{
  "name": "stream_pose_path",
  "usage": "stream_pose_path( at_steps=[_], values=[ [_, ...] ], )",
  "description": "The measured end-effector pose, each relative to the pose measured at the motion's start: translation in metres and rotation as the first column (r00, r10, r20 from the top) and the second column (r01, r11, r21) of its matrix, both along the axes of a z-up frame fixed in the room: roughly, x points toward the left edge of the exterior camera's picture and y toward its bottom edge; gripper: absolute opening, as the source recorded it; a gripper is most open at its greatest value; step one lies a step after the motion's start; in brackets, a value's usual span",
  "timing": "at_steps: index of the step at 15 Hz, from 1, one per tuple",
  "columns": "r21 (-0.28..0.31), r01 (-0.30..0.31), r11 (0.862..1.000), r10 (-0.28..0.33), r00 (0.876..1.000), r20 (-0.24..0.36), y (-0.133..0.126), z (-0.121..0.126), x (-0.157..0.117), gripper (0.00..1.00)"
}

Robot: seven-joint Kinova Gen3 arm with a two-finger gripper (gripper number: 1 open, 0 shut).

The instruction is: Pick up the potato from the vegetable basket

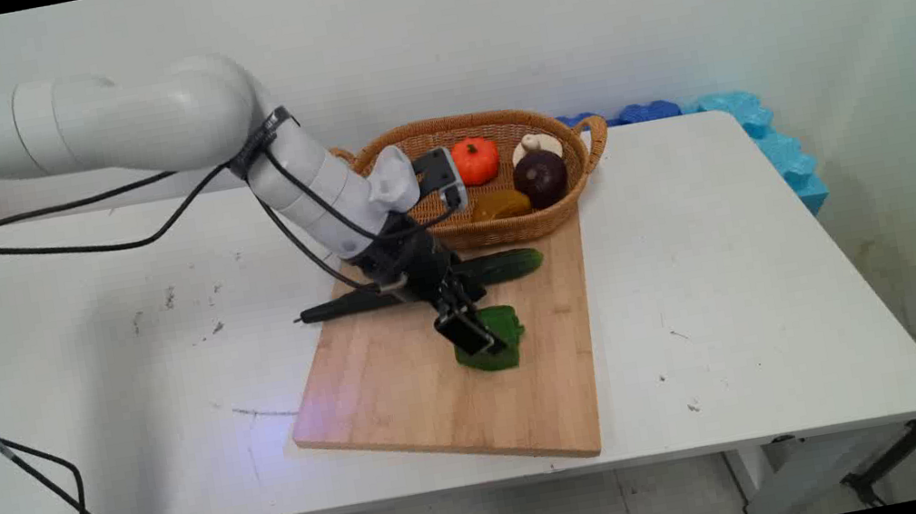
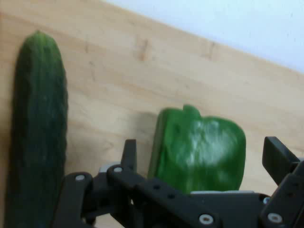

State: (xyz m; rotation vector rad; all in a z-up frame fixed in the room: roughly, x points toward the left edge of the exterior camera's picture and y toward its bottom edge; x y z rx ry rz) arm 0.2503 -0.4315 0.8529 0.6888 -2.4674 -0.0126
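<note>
A green bell pepper (image 1: pixel 505 343) (image 2: pixel 199 152) lies on the wooden cutting board (image 1: pixel 406 394). My gripper (image 1: pixel 470 333) (image 2: pixel 202 148) is down over it and open. One of its fingers (image 2: pixel 129 153) stands on each side of the pepper, with a small gap on both sides. A dark green cucumber (image 1: pixel 505 266) (image 2: pixel 38 128) lies along the board's far edge, just behind the gripper. The cucumber's thin end lies at the board's far left corner, partly hidden by the arm.
A wicker basket (image 1: pixel 580 155) stands behind the board. It holds an orange pumpkin (image 1: pixel 475 160), a dark purple round fruit (image 1: pixel 540 178), a white piece (image 1: pixel 534 144) and a brownish piece (image 1: pixel 499 205). Blue foam (image 1: pixel 771 143) lines the table's far right edge.
</note>
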Motion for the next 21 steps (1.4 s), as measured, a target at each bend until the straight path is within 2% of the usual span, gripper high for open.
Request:
stream_pose_path(
  at_steps=[5,10,15,18,21],
  values=[
    [-0.041,-0.009,0.999,0.008,1.0,-0.03,-0.009,0.036,0.002,1.0],
    [-0.088,-0.049,0.995,0.045,0.998,-0.054,-0.025,0.094,0.016,1.0],
    [-0.094,-0.155,0.983,0.149,0.987,-0.061,-0.061,0.137,0.034,1.0],
    [-0.076,-0.219,0.973,0.216,0.975,-0.051,-0.086,0.143,0.04,1.0],
    [-0.051,-0.266,0.963,0.265,0.964,-0.026,-0.108,0.134,0.044,1.0]
  ],
)
